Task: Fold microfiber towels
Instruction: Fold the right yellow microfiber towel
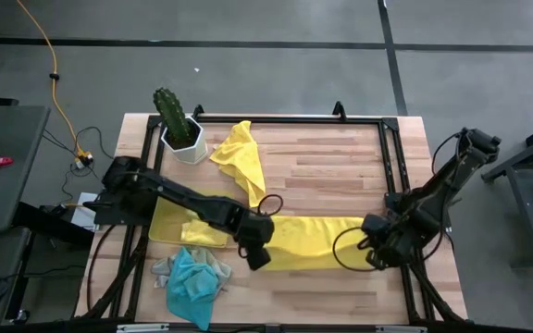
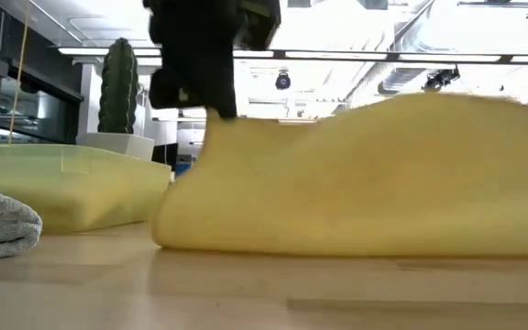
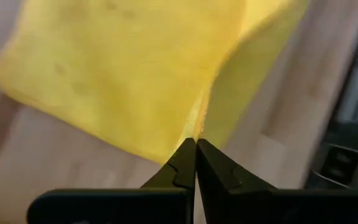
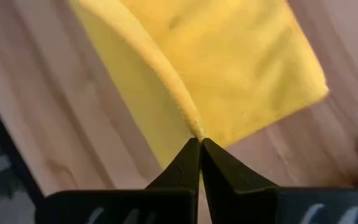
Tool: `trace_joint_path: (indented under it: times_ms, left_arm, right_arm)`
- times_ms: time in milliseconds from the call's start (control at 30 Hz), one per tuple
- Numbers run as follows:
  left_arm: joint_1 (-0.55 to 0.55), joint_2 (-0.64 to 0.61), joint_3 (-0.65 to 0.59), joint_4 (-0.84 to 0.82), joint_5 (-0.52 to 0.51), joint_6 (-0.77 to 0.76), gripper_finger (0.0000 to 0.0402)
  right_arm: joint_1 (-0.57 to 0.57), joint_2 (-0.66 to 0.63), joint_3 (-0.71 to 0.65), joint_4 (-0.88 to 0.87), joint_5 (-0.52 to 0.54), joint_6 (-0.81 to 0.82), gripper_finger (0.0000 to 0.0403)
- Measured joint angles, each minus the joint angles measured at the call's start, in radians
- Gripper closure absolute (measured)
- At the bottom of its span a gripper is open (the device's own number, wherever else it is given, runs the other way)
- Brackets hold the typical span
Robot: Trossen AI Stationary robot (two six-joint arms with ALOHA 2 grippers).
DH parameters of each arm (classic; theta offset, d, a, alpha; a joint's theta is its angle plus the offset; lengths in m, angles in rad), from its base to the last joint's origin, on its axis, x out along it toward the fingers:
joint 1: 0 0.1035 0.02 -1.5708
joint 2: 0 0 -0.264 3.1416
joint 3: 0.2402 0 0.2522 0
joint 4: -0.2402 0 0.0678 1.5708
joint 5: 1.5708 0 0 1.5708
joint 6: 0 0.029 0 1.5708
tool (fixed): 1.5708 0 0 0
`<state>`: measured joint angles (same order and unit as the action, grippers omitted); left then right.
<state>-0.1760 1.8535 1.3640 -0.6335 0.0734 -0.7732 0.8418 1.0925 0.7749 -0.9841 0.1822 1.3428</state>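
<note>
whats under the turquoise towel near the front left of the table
The turquoise towel lies on top of a grey towel, whose edge pokes out to its left. How far the grey one reaches beneath, and whether anything else lies under there, is covered.

We found bare bench (image 1: 340, 162) open beyond the stretched yellow towel (image 1: 313, 242). On its cactus side, the potted cactus (image 1: 176, 123), a crumpled yellow towel (image 1: 239, 157) and the turquoise towel (image 1: 191, 282) blocked passage.
</note>
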Motion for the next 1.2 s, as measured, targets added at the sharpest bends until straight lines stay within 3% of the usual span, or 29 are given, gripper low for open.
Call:
trace_joint_path:
  times_ms: [300,567,1200]
  left_arm:
    - [0.061,0.021,0.001,-0.012,-0.174,-0.009,0.0401]
    - [0.064,0.021,0.001,-0.094,-0.256,-0.084,0.0401]
    - [0.064,0.021,0.001,-0.100,-0.348,-0.114,0.0379]
  right_arm:
    - [-0.091,-0.013,-0.100,0.005,0.015,0.022,0.0403]
    - [-0.177,-0.012,-0.105,-0.003,0.061,-0.007,0.0403]
    - [-0.240,-0.009,-0.105,-0.019,0.097,-0.016,0.0402]
